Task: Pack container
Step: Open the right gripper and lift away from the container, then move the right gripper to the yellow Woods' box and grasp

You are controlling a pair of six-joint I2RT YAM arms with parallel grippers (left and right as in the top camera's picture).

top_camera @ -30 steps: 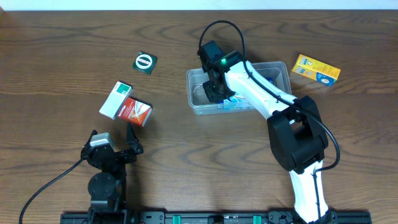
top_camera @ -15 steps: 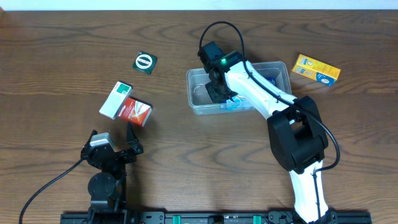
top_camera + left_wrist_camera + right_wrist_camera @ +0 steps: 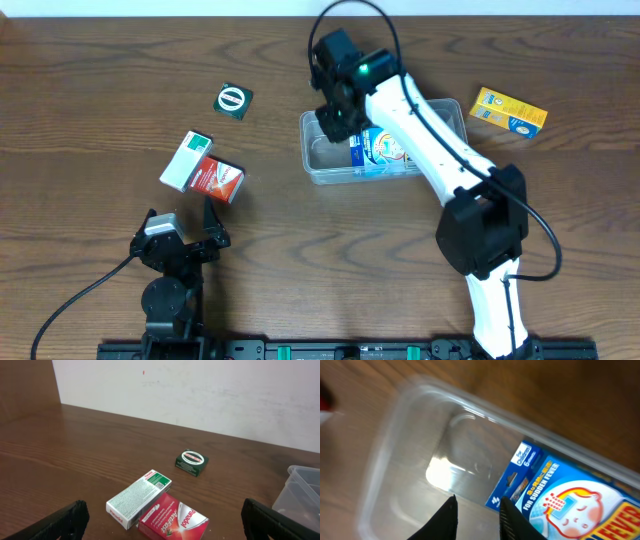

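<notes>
The clear plastic container (image 3: 318, 170) stands at the table's middle back. A blue fever-patch box (image 3: 385, 150) lies inside it, towards its right side. My right gripper (image 3: 333, 122) hovers over the container's empty left part, open and holding nothing. In the right wrist view the container's wall (image 3: 395, 425) and the blue box (image 3: 570, 505) lie below the gripper (image 3: 477, 500), whose fingers stand apart with nothing between them. My left gripper (image 3: 182, 215) rests near the table's front left, open wide and empty. It also shows in the left wrist view (image 3: 161, 510).
A green-and-white box (image 3: 186, 160) and a red Panadol box (image 3: 217, 180) lie together at the left. A dark green box (image 3: 233, 101) lies behind them. A yellow box (image 3: 508, 110) lies right of the container. The left wrist view shows the white box (image 3: 140, 497), red box (image 3: 175, 520) and green box (image 3: 192, 461).
My right gripper has risen and drawn back towards the container's far left corner, uncovering the blue box lying inside. The left arm has not moved.
</notes>
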